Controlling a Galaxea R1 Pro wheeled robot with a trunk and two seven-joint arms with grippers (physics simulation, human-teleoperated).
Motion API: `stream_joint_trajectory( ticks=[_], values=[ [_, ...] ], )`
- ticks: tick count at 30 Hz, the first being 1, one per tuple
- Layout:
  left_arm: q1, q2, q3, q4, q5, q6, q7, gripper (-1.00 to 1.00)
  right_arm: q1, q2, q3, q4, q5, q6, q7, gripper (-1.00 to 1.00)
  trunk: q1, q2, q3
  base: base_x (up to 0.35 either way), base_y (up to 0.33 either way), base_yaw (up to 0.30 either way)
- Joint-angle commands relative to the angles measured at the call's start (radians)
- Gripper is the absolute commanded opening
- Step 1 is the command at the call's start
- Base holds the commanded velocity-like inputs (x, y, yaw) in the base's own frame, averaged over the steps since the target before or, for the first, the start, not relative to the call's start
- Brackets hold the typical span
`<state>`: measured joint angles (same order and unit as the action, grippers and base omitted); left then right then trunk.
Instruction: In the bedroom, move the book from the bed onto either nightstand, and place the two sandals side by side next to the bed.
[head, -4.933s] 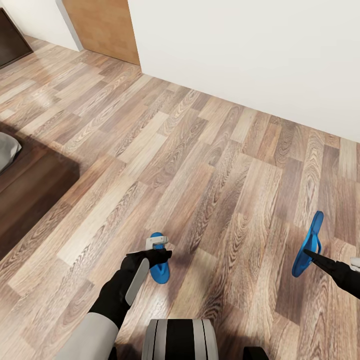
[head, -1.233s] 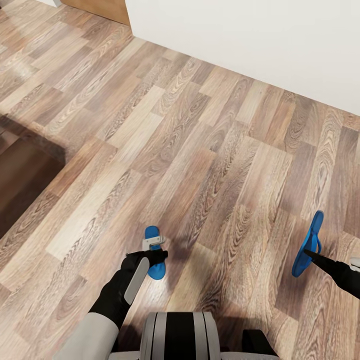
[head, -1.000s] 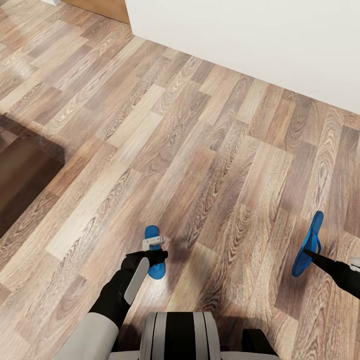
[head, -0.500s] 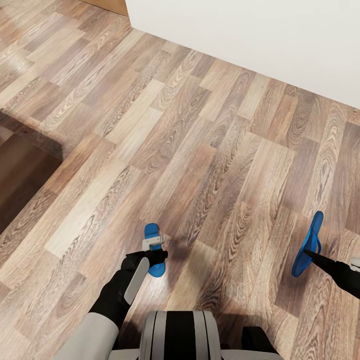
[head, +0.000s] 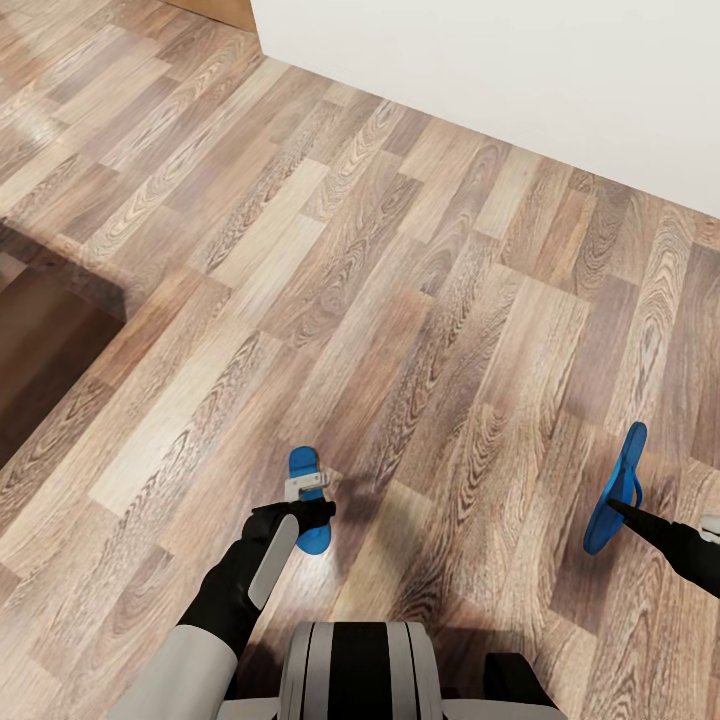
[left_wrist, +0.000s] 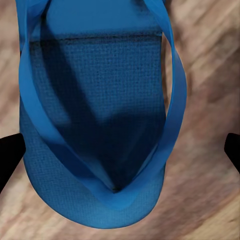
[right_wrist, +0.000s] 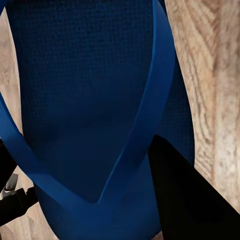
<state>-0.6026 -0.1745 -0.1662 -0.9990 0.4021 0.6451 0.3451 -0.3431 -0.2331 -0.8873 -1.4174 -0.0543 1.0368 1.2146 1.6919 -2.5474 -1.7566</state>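
Observation:
Two bright blue sandals are in view, one on the wood-plank floor and one in my right gripper. In the head view the left sandal (head: 306, 464) lies flat under my left gripper (head: 305, 500). In the left wrist view that sandal (left_wrist: 100, 125) faces the camera, strap side up, with the left gripper (left_wrist: 120, 150) open on both sides of it. The right sandal (head: 622, 462) hangs tilted on its edge from my right gripper (head: 615, 506). In the right wrist view a black finger (right_wrist: 177, 200) presses on the sandal (right_wrist: 85, 100) beside its strap. The bed's dark brown frame (head: 40, 360) is at the left edge. The book and nightstand are out of view.
A plain white wall (head: 500, 70) runs across the back, meeting the floor (head: 380, 270) along a slanted line. A strip of light wood (head: 215, 10) shows at the top left. My trunk (head: 360, 670) sits at the bottom middle.
The whole view has shifted, so the camera moved: the bed's mattress and a dark piece at top left slid out of frame. The right sandal kept its place in the right gripper.

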Motion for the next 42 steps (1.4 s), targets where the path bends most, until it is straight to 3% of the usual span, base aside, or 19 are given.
stream_joint_trajectory(
  ticks=[1,3,4,21,42],
  values=[
    [0.0,0.0,-0.001,-0.001,0.011,0.002,0.009,1.0,0.0,0.0,-0.001,0.0,-0.004,0.01,-0.001,-1.0,0.0,0.0,-0.001,0.0,0.0,0.0],
    [0.0,0.0,-0.001,-0.001,0.011,0.002,0.009,1.0,0.0,0.0,-0.001,0.0,-0.004,0.01,-0.001,-1.0,0.0,0.0,-0.001,0.0,0.0,0.0],
    [0.0,0.0,0.0,-0.001,0.011,0.002,0.009,-1.0,0.0,0.0,-0.001,0.0,-0.004,0.01,-0.001,-1.0,0.0,0.0,-0.001,0.0,0.0,0.0],
    [0.0,0.001,0.0,-0.001,0.011,0.003,0.012,-1.0,0.0,0.0,-0.001,0.0,-0.004,0.01,0.0,-1.0,0.0,0.0,-0.001,0.0,0.0,0.0],
    [0.0,0.001,0.001,-0.001,0.011,0.005,0.012,-1.0,-0.001,0.0,-0.001,0.0,-0.004,0.01,0.0,-1.0,-0.01,0.005,0.081,0.0,0.0,0.0]
  ],
)
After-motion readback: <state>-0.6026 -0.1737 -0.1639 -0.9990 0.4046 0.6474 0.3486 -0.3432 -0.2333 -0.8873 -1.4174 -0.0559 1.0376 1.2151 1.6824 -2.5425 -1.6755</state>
